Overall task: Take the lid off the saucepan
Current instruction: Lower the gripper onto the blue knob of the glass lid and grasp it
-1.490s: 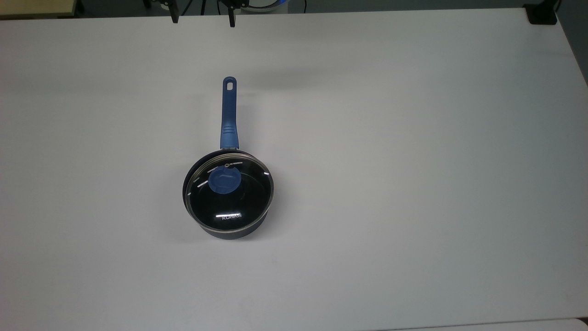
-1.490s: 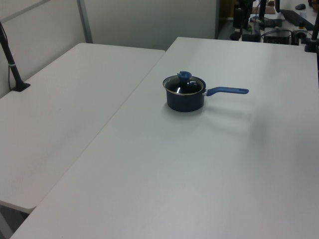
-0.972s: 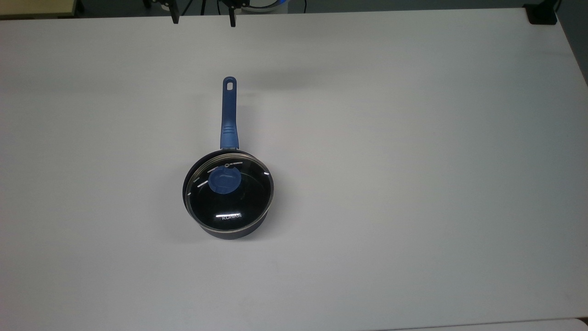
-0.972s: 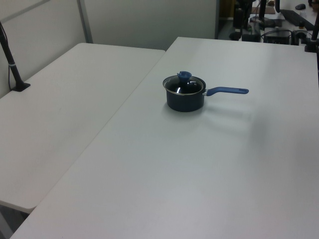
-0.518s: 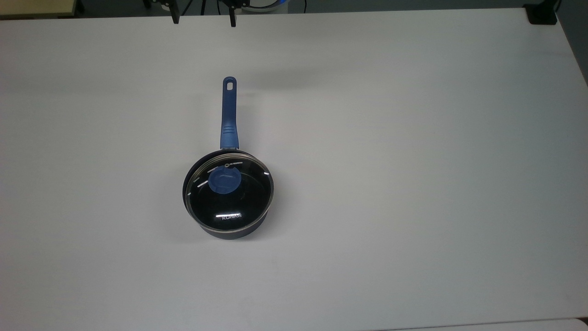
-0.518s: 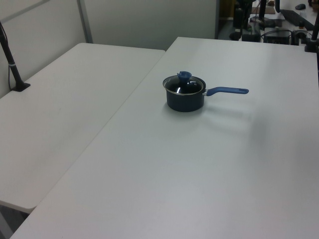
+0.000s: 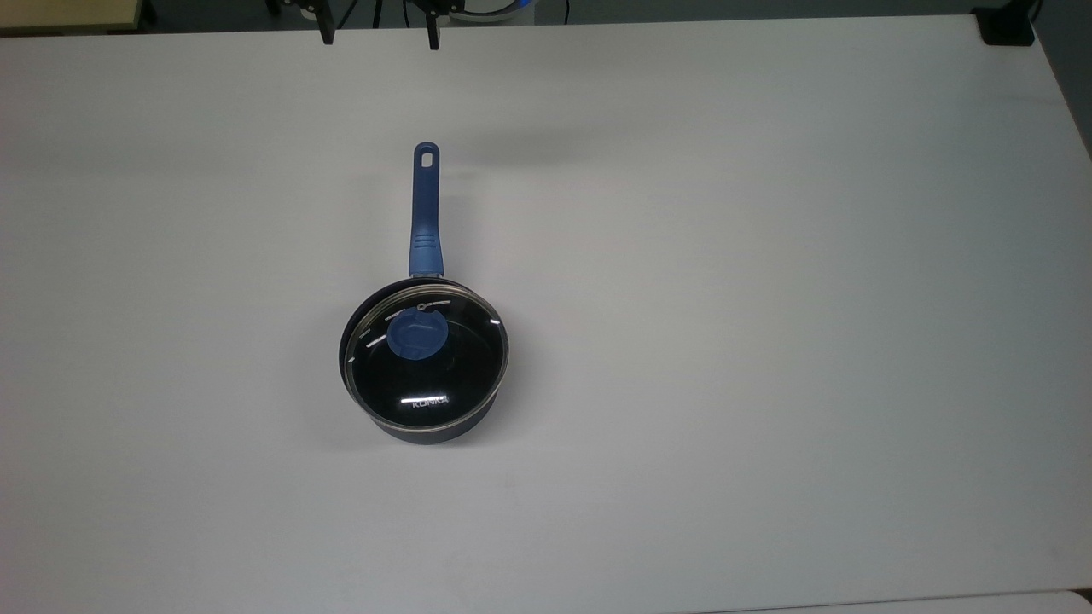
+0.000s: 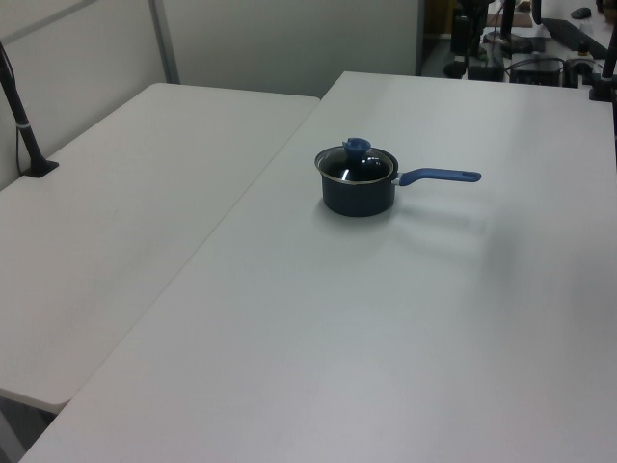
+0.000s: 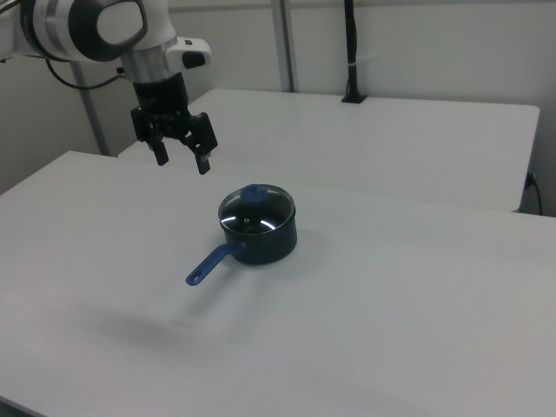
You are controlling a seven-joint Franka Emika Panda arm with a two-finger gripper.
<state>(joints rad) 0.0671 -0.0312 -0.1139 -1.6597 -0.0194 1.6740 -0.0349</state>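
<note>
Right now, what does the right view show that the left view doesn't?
Right view: the arm with its open pincer hanging above the table, up and to the right view's left of the pot, touching nothing. Left view: clutter past the table's far edge. Both: the lid seated on the pot, blue handle sticking out, white table.

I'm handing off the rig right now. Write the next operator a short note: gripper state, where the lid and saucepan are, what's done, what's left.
Gripper: open, holding nothing, in the air above the table, off to the right view's left of the pan.
Saucepan: standing on the table, blue handle pointing to the top view's top.
Lid: on the saucepan, blue knob up.
Done: nothing yet.
Left: move over the knob, descend, grip it, lift the lid off.
</note>
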